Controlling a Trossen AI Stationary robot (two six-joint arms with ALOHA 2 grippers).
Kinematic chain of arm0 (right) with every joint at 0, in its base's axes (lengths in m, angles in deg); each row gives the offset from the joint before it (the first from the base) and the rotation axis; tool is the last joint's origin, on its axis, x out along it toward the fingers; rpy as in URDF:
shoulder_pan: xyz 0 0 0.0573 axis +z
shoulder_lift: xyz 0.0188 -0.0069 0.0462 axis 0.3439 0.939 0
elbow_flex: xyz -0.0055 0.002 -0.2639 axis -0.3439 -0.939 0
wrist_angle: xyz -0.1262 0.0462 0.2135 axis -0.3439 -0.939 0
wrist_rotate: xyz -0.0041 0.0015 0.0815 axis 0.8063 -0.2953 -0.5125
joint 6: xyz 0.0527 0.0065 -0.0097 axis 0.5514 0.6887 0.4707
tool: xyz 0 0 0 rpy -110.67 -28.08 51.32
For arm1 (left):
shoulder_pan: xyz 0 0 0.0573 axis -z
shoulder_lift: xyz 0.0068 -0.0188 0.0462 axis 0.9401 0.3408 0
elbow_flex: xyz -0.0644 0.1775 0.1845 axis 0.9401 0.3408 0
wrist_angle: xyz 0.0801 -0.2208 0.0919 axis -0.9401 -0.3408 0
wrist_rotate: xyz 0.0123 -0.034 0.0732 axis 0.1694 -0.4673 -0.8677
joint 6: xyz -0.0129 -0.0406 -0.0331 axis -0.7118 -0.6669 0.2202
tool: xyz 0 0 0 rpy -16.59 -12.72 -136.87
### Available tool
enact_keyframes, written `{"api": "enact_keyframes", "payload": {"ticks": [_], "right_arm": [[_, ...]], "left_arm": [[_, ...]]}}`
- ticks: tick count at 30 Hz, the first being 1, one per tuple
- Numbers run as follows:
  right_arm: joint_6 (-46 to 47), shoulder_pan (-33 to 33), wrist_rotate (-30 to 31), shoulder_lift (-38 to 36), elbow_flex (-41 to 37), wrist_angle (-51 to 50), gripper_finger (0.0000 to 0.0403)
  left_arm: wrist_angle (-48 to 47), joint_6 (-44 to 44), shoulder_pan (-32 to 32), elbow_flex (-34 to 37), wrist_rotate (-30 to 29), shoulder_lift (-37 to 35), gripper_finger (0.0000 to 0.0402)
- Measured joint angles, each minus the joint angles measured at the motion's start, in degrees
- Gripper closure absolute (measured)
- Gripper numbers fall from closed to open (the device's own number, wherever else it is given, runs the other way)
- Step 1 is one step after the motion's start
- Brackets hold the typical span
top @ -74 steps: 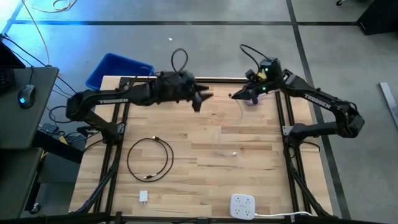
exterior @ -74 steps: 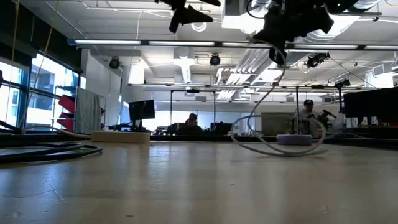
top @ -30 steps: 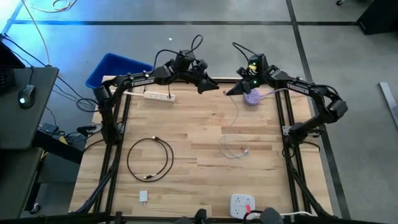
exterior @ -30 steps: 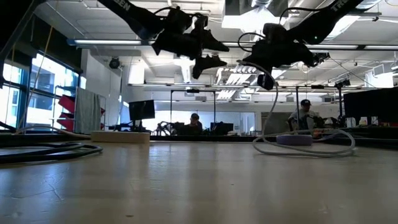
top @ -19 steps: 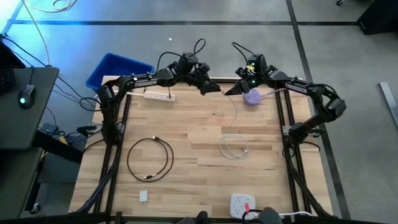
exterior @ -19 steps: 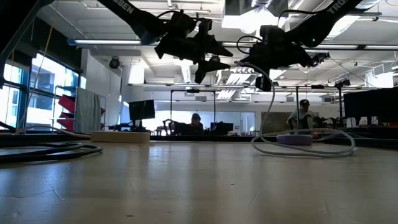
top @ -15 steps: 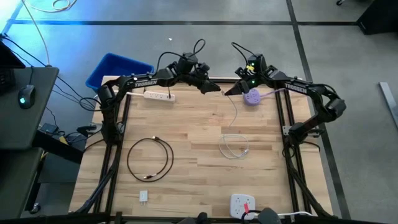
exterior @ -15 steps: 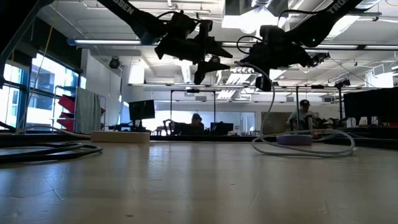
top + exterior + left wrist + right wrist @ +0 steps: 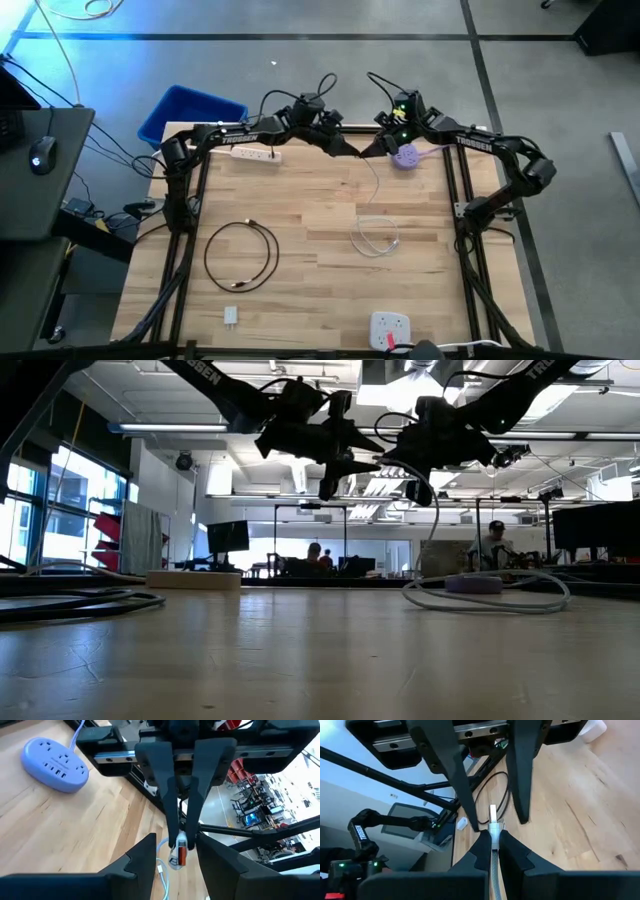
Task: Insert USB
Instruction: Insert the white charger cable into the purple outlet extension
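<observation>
I'm holding the USB plug [image 9: 492,813] pinched in my right gripper [image 9: 366,149] above the bench [image 9: 330,215] at 12 o'clock; my left gripper [image 9: 352,150] is facing it, fingers parted around the plug.

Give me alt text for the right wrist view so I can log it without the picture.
The right pincer is shut on a white cable, its metal USB plug sticking out towards the left pincer, whose two dark fingers stand apart on either side of the plug. Wooden table lies behind.
</observation>
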Motion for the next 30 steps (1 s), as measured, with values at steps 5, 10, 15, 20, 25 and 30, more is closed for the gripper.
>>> {"api": "enact_keyframes", "payload": {"ticks": [5, 10, 15, 20, 25, 30], "right_arm": [[-0.49, 0.09, 0.09, 0.00, 0.00, -0.04, 0.0403], [-0.77, 0.04, 0.15, 0.00, 0.00, 0.00, 0.0403], [-1.34, -0.02, 1.08, -0.04, 0.00, 0.11, 0.0398], [-7.09, -0.02, 5.86, -0.07, 0.58, 0.38, 0.0367], [-20.45, -0.17, 8.07, -0.22, 3.59, -0.45, 0.0311], [-42.85, 0.92, 13.57, -3.44, 6.80, -4.90, 0.0268]], "left_arm": [[0.25, -0.09, 0.57, 0.00, 0.03, 0.00, 0.0341], [1.02, -0.14, 0.53, 0.00, 0.79, 0.00, 0.0395], [0.97, -4.32, -0.04, 0.00, 1.28, -0.20, 0.0399], [0.97, -14.43, -1.50, 0.02, 2.03, -0.20, 0.0401], [3.64, -25.55, -2.83, 0.02, 3.05, -0.20, 0.0401], [11.93, -36.56, -4.50, 0.02, 4.17, -0.26, 0.0401]]}}
